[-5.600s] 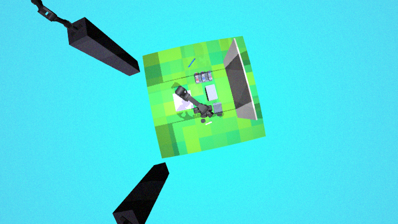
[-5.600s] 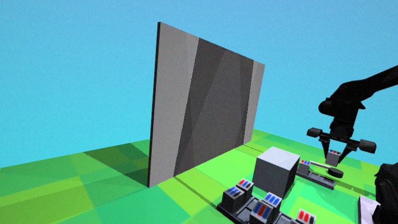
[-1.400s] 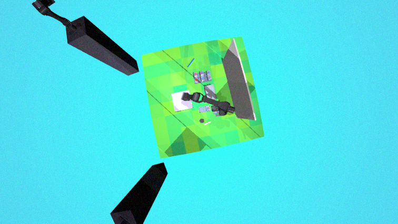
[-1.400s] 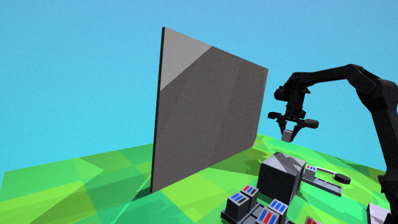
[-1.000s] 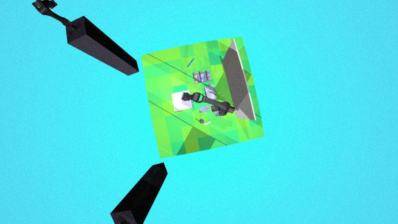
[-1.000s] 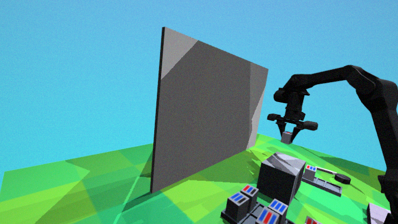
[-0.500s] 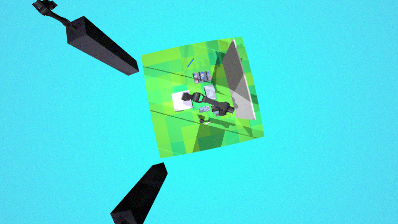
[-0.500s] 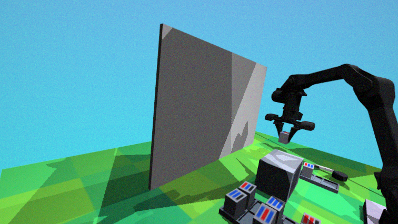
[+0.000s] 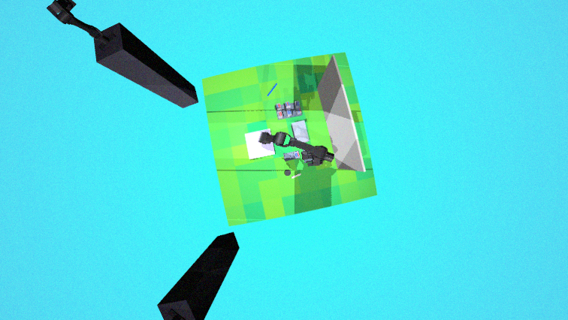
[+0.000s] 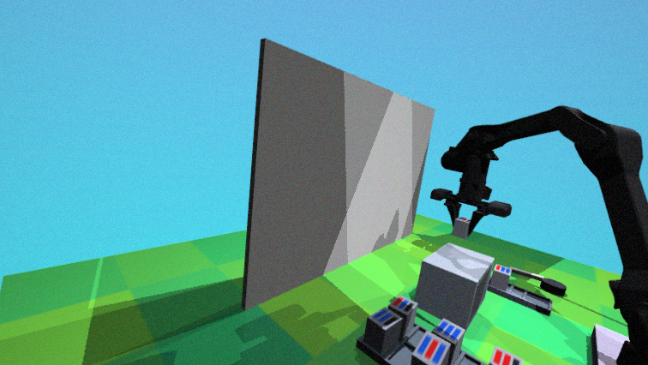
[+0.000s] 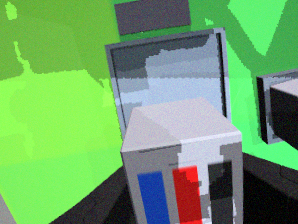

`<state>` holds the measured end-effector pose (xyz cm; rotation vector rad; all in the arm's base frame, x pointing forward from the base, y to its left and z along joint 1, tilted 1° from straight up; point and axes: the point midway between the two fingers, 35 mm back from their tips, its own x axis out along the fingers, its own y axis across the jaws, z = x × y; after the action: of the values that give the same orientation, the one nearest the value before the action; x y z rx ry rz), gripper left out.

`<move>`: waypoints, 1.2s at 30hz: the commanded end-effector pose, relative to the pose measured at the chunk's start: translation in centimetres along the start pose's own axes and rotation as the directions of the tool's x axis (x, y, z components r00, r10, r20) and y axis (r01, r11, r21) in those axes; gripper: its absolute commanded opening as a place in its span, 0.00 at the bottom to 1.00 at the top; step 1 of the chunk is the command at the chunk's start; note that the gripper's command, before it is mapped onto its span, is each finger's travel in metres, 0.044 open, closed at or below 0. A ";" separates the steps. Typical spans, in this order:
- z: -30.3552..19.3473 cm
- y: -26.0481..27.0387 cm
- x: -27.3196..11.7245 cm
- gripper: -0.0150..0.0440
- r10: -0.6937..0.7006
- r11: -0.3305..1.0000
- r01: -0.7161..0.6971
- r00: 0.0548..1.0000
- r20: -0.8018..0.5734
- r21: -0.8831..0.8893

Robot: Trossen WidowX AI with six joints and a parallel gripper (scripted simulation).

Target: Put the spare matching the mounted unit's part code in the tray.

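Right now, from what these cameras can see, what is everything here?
Table: one, patchwork green, beneath everything.
Panel: one, grey, upright along one table edge.
Large box: one, grey, standing between the racks.
Tray: one, pale, below the gripper.
Rack of striped blocks: one, dark, five blocks showing, nearest the exterior camera.
Smaller rack: one, dark, a striped block at its end, beyond the large box.
Thin stick: one, blue, lying beyond the bigger rack.
Round piece: one, black, beside a pale stick.
Long beams: two, black, off the table.
Held block: one, grey with blue, red and black stripes, raised over the tray.
Arms: two, black.
Gripper: one, black, closed on the held block.
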<state>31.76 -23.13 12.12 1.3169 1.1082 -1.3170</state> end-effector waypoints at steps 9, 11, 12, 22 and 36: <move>-0.1 0.0 1.0 0.25 -0.002 1.000 0.002 1.000 -0.004 0.004; -0.1 0.0 1.1 0.25 -0.002 1.000 0.002 1.000 -0.004 0.004; -0.1 0.0 1.2 0.25 -0.002 1.000 0.002 1.000 -0.004 0.004; -0.1 0.0 1.9 0.25 -0.002 1.000 0.002 1.000 -0.004 0.004; -0.1 -0.1 2.8 0.25 -0.002 1.000 0.002 1.000 -0.004 0.004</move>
<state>31.78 -23.14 9.62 1.3170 1.1082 -1.3170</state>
